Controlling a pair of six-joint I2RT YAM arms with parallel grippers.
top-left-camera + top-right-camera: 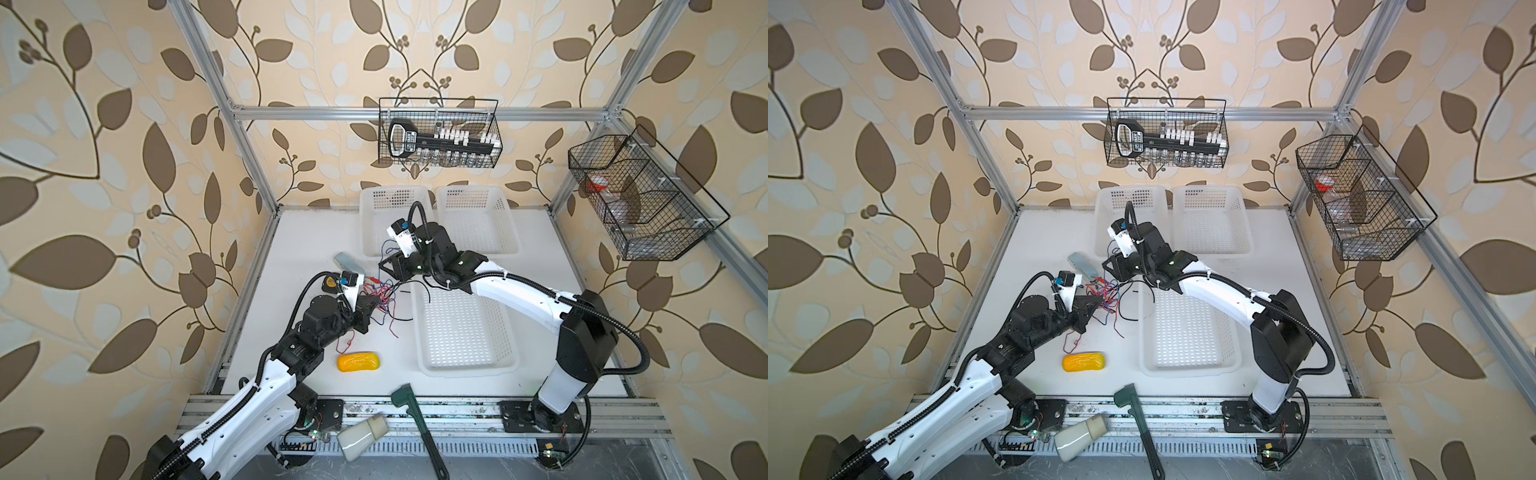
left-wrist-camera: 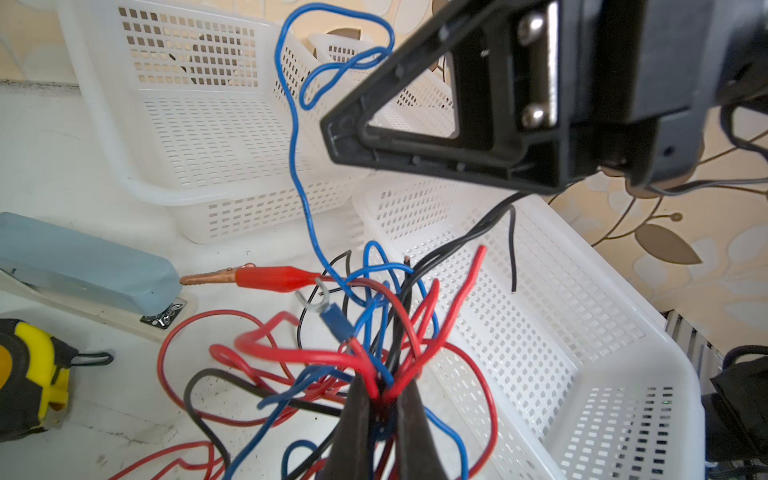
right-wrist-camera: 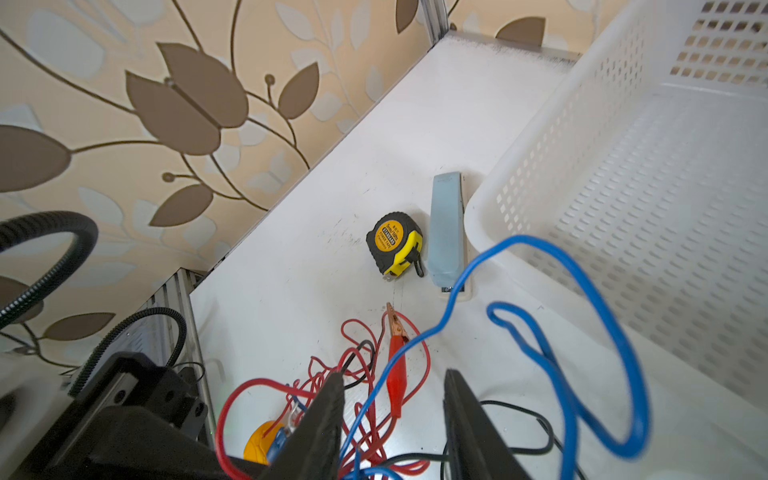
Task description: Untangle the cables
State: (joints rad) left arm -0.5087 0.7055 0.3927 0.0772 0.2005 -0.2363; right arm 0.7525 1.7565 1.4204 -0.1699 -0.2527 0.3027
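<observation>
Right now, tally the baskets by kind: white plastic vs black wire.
White plastic baskets: 3
Black wire baskets: 2
Total: 5

cables [image 2: 365, 357]: I see red, blue, black
baskets [image 1: 465, 332]: white, patterned with holes
tape measure [image 3: 395, 243]: yellow and black
walls [image 1: 104, 208]: beige with brown and pale leaves
</observation>
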